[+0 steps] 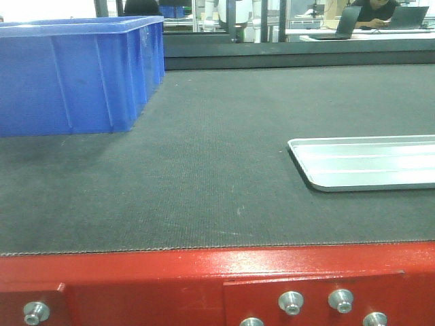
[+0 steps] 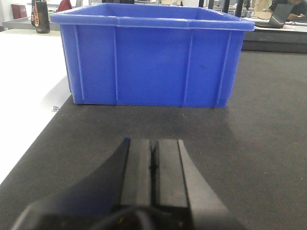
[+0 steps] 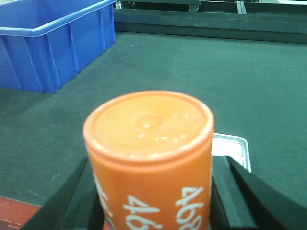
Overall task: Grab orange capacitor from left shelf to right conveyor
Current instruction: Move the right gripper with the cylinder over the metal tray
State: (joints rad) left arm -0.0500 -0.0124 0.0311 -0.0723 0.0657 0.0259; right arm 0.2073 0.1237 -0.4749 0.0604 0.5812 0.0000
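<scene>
In the right wrist view the orange capacitor point(image 3: 149, 158), with white "4680" on its side, stands upright and fills the foreground. My right gripper point(image 3: 153, 203) is shut on it, one black finger point(image 3: 72, 203) on each flank. It hangs over the near edge of the right conveyor point(image 3: 230, 81), a dark textured belt with a red frame point(image 1: 136, 278). My left gripper point(image 2: 153, 143) is shut with nothing in it, low over the belt in front of a blue bin. The left shelf is out of view. The front view shows neither gripper.
A large blue plastic bin point(image 1: 75, 75) stands on the belt at the far left, also facing the left wrist camera point(image 2: 148, 57). A ribbed silver tray point(image 1: 367, 163) lies at the right, its corner just behind the capacitor point(image 3: 232, 148). A white surface point(image 2: 24, 96) borders the belt's left side.
</scene>
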